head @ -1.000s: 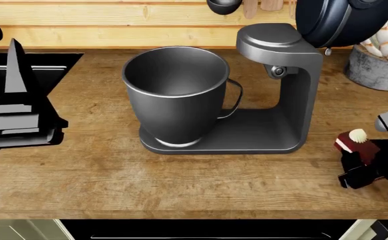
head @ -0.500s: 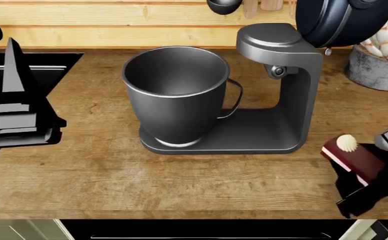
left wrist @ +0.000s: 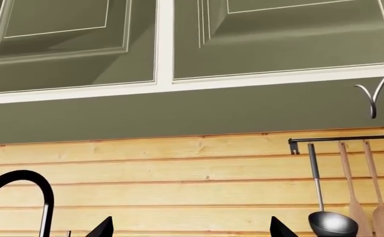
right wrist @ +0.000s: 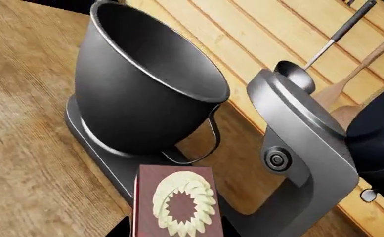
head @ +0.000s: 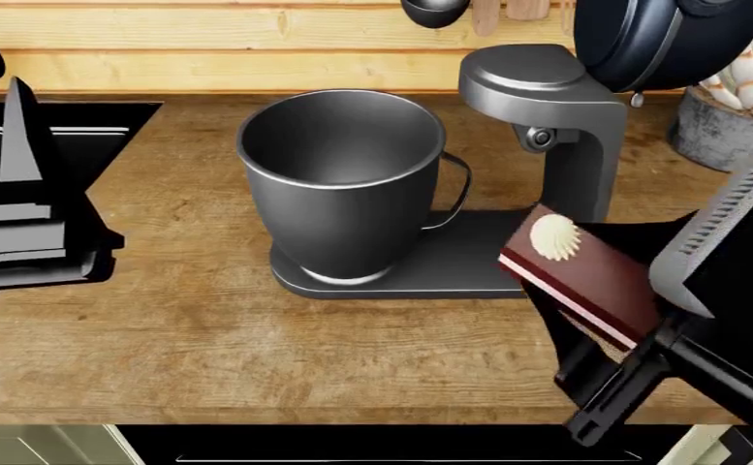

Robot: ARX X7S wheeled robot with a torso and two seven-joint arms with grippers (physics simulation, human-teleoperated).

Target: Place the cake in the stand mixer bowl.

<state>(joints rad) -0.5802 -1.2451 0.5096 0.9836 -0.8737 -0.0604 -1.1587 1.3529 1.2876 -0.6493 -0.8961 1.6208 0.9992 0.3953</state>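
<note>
Cake [head: 580,276] held up off the table [head: 195,339] in the right gripper [head: 609,329], jaws clamped on its lower part, tilted, cream dollop facing up-left. It sits just right of the stand mixer bowl [head: 341,179], over the mixer base [head: 473,266], outside the bowl. Bowl upright on the base, handle toward the mixer column. Left gripper [head: 20,223] parked at the far left by the sink; can't tell how its jaws stand. Right wrist view: cake [right wrist: 177,202] below bowl [right wrist: 146,84].
</note>
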